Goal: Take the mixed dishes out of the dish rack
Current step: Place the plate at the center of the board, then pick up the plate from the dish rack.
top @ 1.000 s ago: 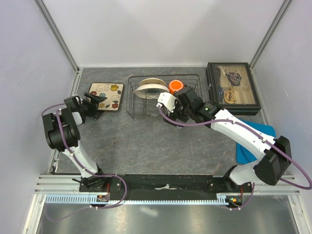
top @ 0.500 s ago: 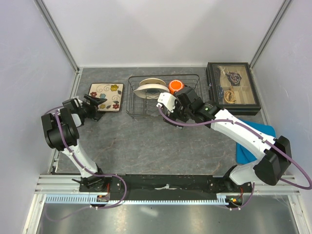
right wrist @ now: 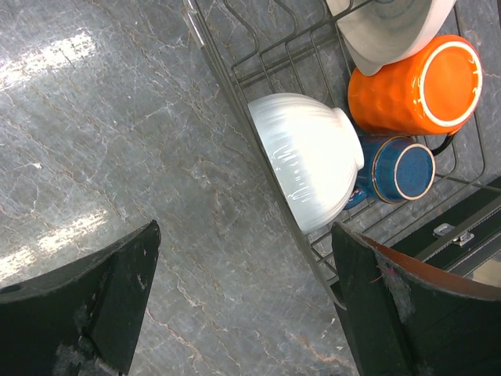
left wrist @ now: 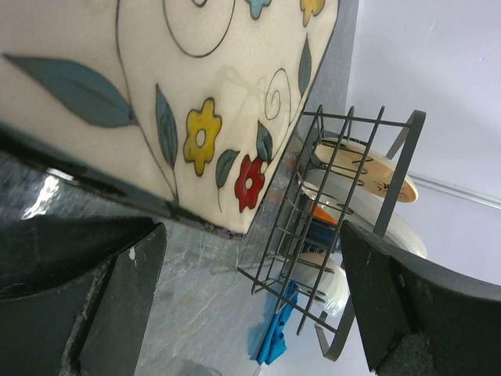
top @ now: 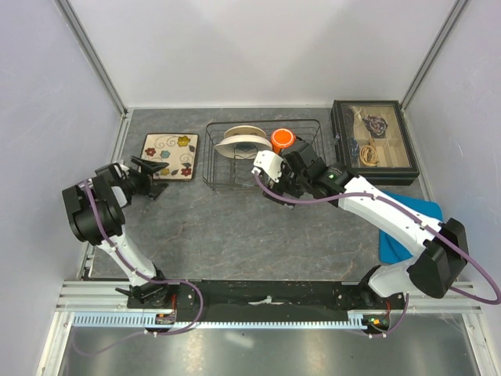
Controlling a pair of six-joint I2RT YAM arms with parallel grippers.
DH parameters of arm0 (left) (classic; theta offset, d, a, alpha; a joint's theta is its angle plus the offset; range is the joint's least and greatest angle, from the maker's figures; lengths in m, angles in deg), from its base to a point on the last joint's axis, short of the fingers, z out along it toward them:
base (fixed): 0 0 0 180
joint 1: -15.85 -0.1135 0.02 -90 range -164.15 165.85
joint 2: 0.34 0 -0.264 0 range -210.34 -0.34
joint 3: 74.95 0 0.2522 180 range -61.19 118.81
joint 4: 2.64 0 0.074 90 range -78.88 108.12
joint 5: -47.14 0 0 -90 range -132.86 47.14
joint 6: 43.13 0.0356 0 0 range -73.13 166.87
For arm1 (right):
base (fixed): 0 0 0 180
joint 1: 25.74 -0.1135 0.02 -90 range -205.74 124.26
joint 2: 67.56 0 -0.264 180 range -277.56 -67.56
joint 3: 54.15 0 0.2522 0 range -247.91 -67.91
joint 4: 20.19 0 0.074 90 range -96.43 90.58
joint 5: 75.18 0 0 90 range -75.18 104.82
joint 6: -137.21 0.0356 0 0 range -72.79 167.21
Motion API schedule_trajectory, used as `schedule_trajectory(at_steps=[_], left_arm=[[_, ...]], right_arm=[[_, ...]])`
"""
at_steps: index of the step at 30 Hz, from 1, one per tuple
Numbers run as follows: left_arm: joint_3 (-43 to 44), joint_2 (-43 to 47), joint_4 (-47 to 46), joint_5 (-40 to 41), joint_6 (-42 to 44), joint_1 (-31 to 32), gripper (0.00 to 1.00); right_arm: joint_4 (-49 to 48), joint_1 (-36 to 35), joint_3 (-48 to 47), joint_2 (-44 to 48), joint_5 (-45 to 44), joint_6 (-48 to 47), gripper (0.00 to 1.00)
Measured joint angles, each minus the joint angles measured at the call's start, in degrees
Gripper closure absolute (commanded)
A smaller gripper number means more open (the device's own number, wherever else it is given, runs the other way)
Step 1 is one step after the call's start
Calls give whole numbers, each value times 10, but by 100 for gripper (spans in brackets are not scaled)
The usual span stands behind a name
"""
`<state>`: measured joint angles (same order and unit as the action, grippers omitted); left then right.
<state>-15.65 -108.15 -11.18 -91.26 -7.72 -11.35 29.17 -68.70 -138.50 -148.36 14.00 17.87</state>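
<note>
The left arm has drawn back and to the left since a second ago, easing its left gripper (top: 155,178) off the square plate (top: 170,155). The right arm and every dish in the rack have stayed put.

The dish rack (top: 208,160) sits toward the back of the table (top: 235,227), its long side running left to right. The square plate lies flat on the table just left of the rack, its edges roughly in line with the rack's, with a narrow strip of table between the two. The left claw is spread wide and holds nothing. Its fingertips sit at the plate's near left corner, and contact cannot be judged.

In the rack's left half a round plate (top: 243,131) stands on edge, face toward the front, with a cream bowl (top: 244,146) just before it. In the right half the orange cup (right wrist: 415,86) is tipped so its base shows. The white bowl (right wrist: 309,157) leans on its side against the rack's near wall, with its foot toward the blue mug (right wrist: 403,168). The mug's handle points toward the bowl.

The right gripper (right wrist: 244,231) hangs over the rack's near right edge, jaws wide apart and empty. Grey table runs along the rack's near side. A black box (top: 372,141) stands just right of the rack, and a blue cloth (top: 407,227) lies nearer, to the right.
</note>
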Motion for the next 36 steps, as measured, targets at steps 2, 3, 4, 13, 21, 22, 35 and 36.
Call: schedule_trajectory(at_steps=[2,3,4,13,21,22,35,36], left_arm=[[-3,7,12,-2,6,-3,1],[-5,11,20,-3,11,-4,1],[-5,17,36,-6,17,-5,1],[31,80,217,-53,153,-6,1],[99,157,397,-88,344,-7,1],[104,167,412,-90,362,-7,1],[208,178,567,-145,618,-7,2],[218,173,576,-148,637,-7,2]], right_arm=[[0,0,1,3,0,0,2],[0,0,2,5,0,0,2],[0,0,3,8,0,0,2],[-22,1,8,22,-54,1,2],[-50,15,-15,14,-141,-8,2],[-54,17,-25,11,-148,-11,2],[-120,17,-121,-106,-111,-73,4],[-122,18,-133,-126,-104,-78,4]])
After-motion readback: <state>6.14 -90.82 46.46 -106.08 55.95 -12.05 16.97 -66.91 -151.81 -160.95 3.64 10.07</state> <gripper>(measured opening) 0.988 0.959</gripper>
